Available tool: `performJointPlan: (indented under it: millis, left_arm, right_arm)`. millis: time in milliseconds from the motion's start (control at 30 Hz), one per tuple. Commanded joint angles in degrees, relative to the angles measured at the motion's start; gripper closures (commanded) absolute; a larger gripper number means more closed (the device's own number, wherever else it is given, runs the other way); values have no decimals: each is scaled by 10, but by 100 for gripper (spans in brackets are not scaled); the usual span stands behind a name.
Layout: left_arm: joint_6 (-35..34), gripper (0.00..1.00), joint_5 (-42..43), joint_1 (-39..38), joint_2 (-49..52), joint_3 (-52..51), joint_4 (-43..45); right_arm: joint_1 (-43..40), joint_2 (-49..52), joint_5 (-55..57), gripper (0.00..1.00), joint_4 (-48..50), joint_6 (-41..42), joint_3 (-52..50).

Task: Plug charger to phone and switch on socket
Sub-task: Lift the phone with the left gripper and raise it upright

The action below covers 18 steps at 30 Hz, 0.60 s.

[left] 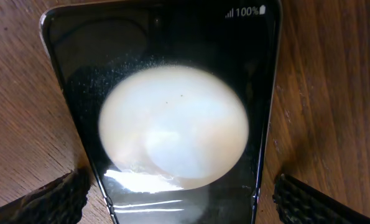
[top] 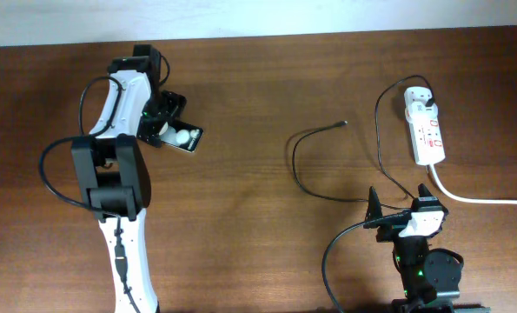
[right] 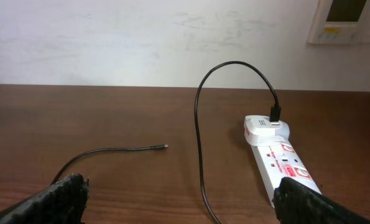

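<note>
The black phone lies flat at the table's back left, its glossy screen showing a bright round wallpaper shape and "100%" in the left wrist view. My left gripper is open, low over the phone, a finger on each side of it, apart from its edges. The thin black charger cable curves across the middle, its loose tip on the wood, its white plug seated in the white socket strip at the right. My right gripper is open and empty near the front, short of the strip.
The strip's thick white cord runs off the right edge. Black robot cables loop beside both wrists. A white wall stands beyond the table's far edge. Bare brown wood lies between the phone and the cable tip.
</note>
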Motion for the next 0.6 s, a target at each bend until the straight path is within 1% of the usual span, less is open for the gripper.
performJointPlan:
  millis: [0, 200, 267, 433, 567]
  left_arm:
    - [9, 1, -8, -6, 19, 5, 0]
    - [9, 0, -8, -17, 19, 5, 0]
    - [9, 5, -8, -18, 19, 5, 0]
    - [9, 8, -9, -17, 19, 5, -3]
    - [9, 8, -15, -14, 19, 5, -2]
  right_arm:
    - [-2, -5, 5, 1, -2, 4, -4]
    - [-2, -5, 5, 1, -2, 4, -4]
    - [-2, -5, 5, 1, -2, 4, -4]
    - [-2, -5, 5, 1, -2, 4, -4]
    - [-2, -5, 5, 1, -2, 4, -4]
